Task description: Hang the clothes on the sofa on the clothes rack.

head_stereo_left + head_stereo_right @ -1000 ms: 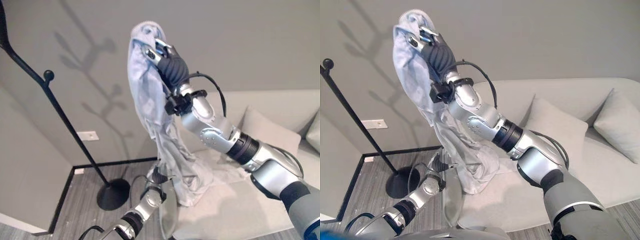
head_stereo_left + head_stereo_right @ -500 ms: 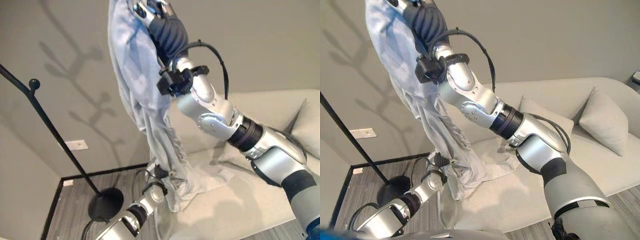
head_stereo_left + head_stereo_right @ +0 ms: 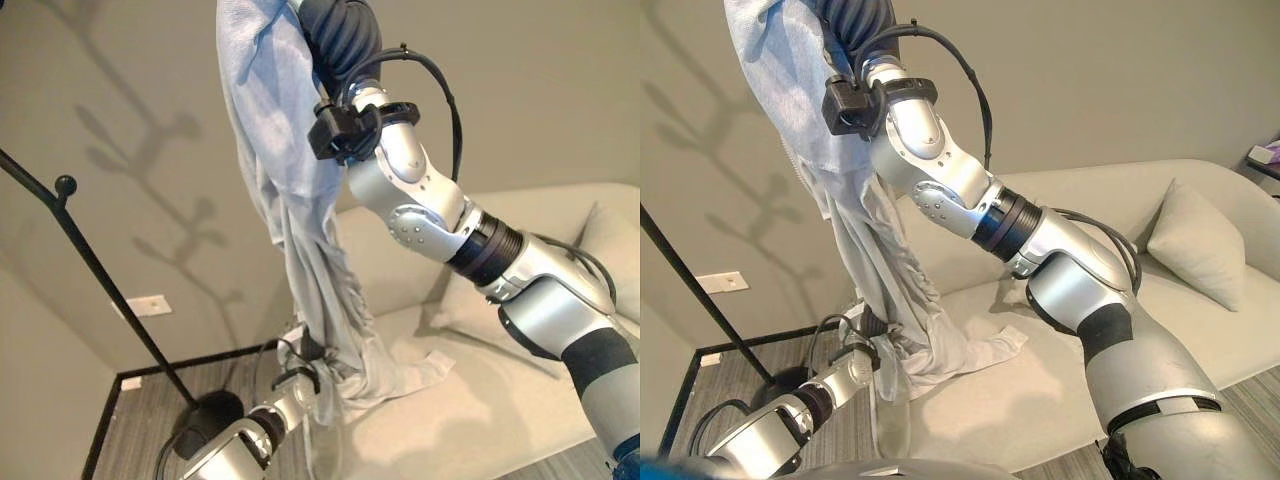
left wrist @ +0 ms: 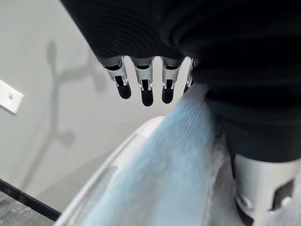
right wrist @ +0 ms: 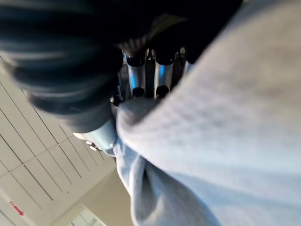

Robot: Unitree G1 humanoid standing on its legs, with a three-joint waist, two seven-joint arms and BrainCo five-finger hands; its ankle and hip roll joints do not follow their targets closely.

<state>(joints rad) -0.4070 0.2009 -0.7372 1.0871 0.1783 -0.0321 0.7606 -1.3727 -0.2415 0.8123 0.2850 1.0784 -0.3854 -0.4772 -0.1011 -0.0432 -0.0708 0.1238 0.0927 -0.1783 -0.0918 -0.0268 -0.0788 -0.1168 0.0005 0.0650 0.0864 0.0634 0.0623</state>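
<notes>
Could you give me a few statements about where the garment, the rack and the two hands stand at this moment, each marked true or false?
1. The right hand grips the pale grey garment high in the air. True.
2. The garment already hangs on the black clothes rack. False: it hangs from the right hand, apart from the rack.
3. The garment's lower end rests on the sofa. True.
4. The left hand is curled tight round a cushion. False: its fingers are straight, beside the garment's lower part.
5. A cushion lies on the sofa. True.
</notes>
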